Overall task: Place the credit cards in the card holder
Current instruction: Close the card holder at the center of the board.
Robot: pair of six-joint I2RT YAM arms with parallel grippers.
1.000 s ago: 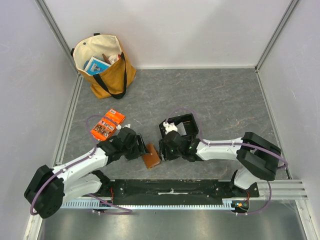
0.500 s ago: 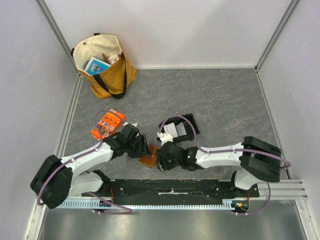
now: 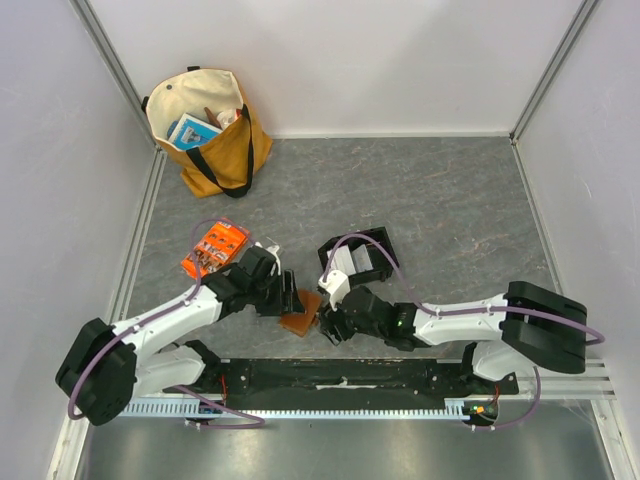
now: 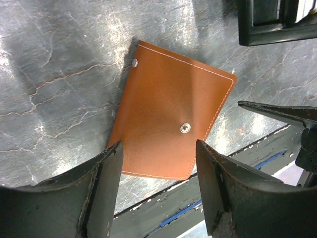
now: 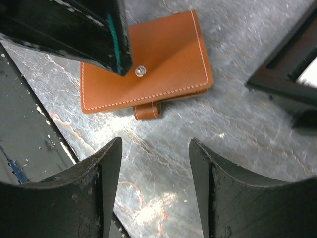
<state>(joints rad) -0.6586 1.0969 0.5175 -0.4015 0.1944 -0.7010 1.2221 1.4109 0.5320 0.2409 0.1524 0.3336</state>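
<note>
The card holder (image 3: 300, 323) is a brown wallet lying shut and flat near the table's front edge, its snap and stitching plain in the left wrist view (image 4: 173, 124). My left gripper (image 3: 287, 300) hovers over it, open, jaws straddling its near end (image 4: 158, 148) without holding it. My right gripper (image 3: 328, 327) is open just right of the holder, with bare table between its fingers (image 5: 154, 144); the holder (image 5: 148, 59) and its clasp tab (image 5: 147, 110) lie just ahead. Pale credit cards (image 3: 350, 260) show in the black tray (image 3: 375, 240), partly hidden by a cable.
An orange printed packet (image 3: 213, 249) lies behind my left arm. A tan tote bag (image 3: 210, 130) stands at the back left. The black base rail (image 3: 340, 378) runs just in front of the holder. The tray's corner (image 5: 287, 74) sits close behind my right gripper.
My right gripper has barely moved, still at the right side of the card holder. My left gripper has stayed over the holder, shifting slightly.
</note>
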